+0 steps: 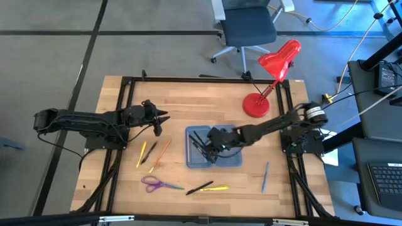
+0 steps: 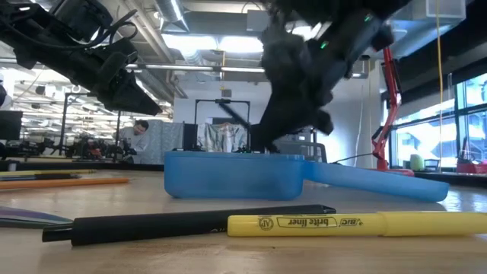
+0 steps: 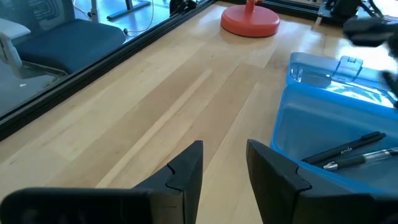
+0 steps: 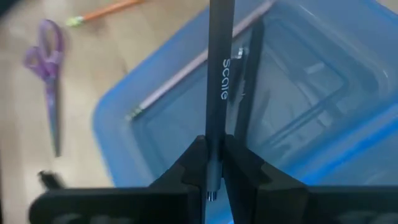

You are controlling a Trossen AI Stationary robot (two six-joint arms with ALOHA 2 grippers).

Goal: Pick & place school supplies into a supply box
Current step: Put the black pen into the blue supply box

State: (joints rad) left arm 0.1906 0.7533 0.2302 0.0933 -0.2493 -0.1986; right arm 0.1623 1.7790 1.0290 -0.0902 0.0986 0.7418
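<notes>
- Right gripper [image 4: 213, 163] is down over the blue supply box [image 1: 233, 160] in the middle of the table [image 1: 188, 94], fingers pinched tight on a dark grey pen [image 4: 219, 74], which pokes out past the fingertips over the open tray.
- Supply box is lying open, and the left wrist view shows a couple of pens [image 3: 348, 151] already resting inside it, pretty much side by side. A pale pencil [image 4: 199, 59] is in there too, going by the right wrist view.
- Left gripper [image 1: 159, 119] hangs over the left part of the table, well apart from the box, with its fingers [image 3: 186, 168] set a narrow gap apart and nothing between them.
- Leftovers still out on the wood: a yellow pencil [image 1: 142, 153], a black pen [image 1: 149, 152] and an orange pencil [image 1: 161, 155] lying close together left of the box.
- Purple scissors [image 1: 154, 184] sit near the front edge, with another black pen [image 1: 199, 188] and a yellow highlighter [image 1: 215, 188] end to end in front of the box.
- Blue pen [image 1: 265, 176] lies on its own over to the right front.
- Red desk lamp [image 1: 267, 78] stands at the back right, base on the table.
</notes>
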